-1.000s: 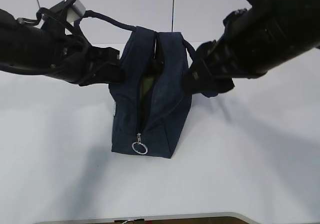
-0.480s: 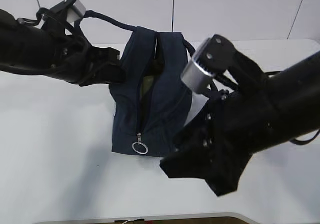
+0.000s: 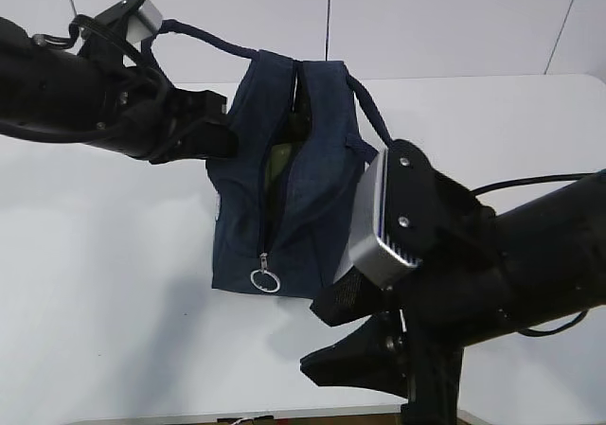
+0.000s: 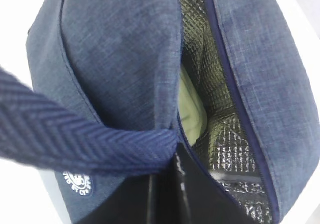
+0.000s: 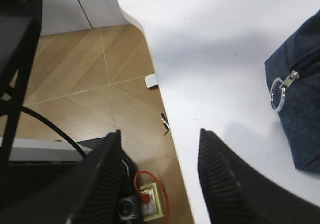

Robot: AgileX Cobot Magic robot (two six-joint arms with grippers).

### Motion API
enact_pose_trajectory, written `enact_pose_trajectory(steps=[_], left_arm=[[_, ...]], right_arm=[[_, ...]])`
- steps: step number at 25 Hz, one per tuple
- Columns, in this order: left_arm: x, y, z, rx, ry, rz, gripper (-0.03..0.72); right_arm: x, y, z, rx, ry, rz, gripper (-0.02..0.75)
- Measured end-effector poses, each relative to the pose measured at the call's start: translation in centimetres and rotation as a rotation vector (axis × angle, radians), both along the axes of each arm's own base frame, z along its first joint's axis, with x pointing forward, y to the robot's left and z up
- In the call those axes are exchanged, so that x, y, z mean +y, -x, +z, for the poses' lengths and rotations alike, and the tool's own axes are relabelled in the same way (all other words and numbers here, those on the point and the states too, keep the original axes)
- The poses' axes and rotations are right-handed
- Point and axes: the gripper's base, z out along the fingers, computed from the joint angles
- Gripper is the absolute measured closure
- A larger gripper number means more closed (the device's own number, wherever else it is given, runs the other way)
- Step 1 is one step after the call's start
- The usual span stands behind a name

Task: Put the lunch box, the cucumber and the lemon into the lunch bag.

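The boxy navy lunch bag stands unzipped on the white table, pale-green lunch box inside against quilted foil lining. My left gripper pinches its woven handle (herringbone weave); my right gripper hangs apart, empty, beside the ring pull.

The boxy navy fabric lunch bag stands upright, zipper open; the pale green-lidded lunch box sits inside against its shiny lining.

White table with rounded edge, pale panelled wall behind; wood-pattern floor below, cables lying there
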Motion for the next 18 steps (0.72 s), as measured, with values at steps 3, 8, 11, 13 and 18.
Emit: enact_pose_trajectory(steps=[3,8,11,13,18], left_arm=[[0.0,0.0,0.0,0.001,0.000,-0.001,0.694],[0.0,0.0,0.0,0.002,0.001,-0.002,0.694],[0.0,0.0,0.0,0.002,0.001,-0.003,0.694],[0.0,0.0,0.0,0.002,0.001,-0.003,0.694],[0.0,0.0,0.0,0.003,0.001,-0.004,0.694]], right_arm=[[0.2,-0.4,-0.9,0.010,0.012,0.003,0.335],[0.8,-1.7,-1.2,-0.026,-0.058,-0.079,0.335],[0.9,-2.8,-1.9,-0.152,-0.037,-0.082,0.335],[1.1,-3.4,-2.7,-0.198,-0.027,-0.070,0.335],[1.7,-4.4,-5.3,-0.208,-0.001,-0.055,0.335]])
